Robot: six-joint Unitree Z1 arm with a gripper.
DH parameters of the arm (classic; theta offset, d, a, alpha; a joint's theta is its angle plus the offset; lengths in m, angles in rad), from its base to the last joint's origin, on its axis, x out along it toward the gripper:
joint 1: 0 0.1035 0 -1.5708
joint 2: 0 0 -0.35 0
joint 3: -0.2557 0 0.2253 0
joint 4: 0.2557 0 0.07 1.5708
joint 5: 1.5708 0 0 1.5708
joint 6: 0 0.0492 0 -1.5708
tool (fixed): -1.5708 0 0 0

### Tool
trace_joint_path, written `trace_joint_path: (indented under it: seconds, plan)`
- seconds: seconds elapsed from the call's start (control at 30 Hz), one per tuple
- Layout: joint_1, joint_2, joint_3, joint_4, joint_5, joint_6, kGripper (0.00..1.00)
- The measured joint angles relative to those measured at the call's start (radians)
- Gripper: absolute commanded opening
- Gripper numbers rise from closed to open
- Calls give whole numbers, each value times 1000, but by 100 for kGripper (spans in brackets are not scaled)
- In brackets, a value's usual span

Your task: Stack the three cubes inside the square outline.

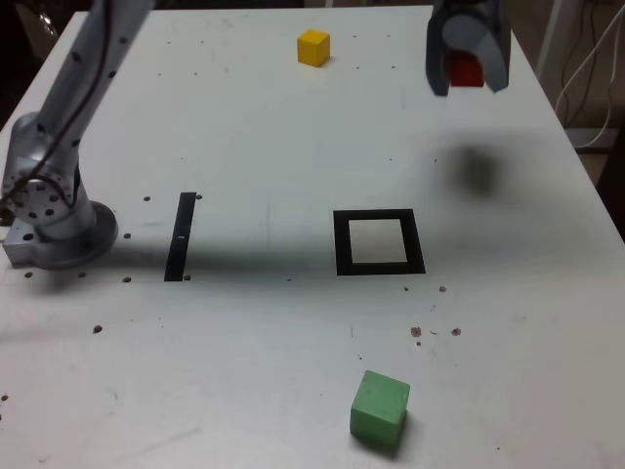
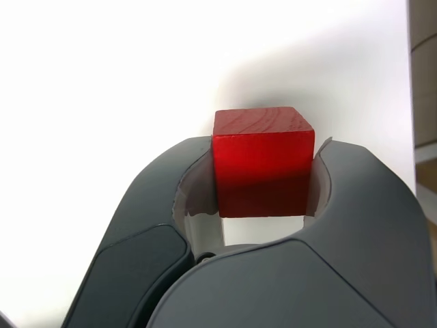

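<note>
Gripper [image 1: 468, 70] grasps red cube [image 2: 264, 161] aloft near tabletop's [image 1: 244, 127] far right corner. Carry it level above square outline [image 1: 378, 242], centre it on the pale middle, then lower before release.

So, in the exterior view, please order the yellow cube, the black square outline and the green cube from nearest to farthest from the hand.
1. Small yellow cube, left of the hand.
2. Black square outline, table's middle.
3. Green cube, near edge.
</note>
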Motion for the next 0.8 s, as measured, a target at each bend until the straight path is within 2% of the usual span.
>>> trace_joint_path:
  seconds: [0.17,0.47,0.7,0.8]
  plan:
    - [-86,-119,179,-46,-18,-120,20]
    - [-229,-326,498,-89,-26,-295,20]
    - [-344,-330,745,-140,-33,-433,20]
    - [-387,-323,794,-169,-36,-489,20]
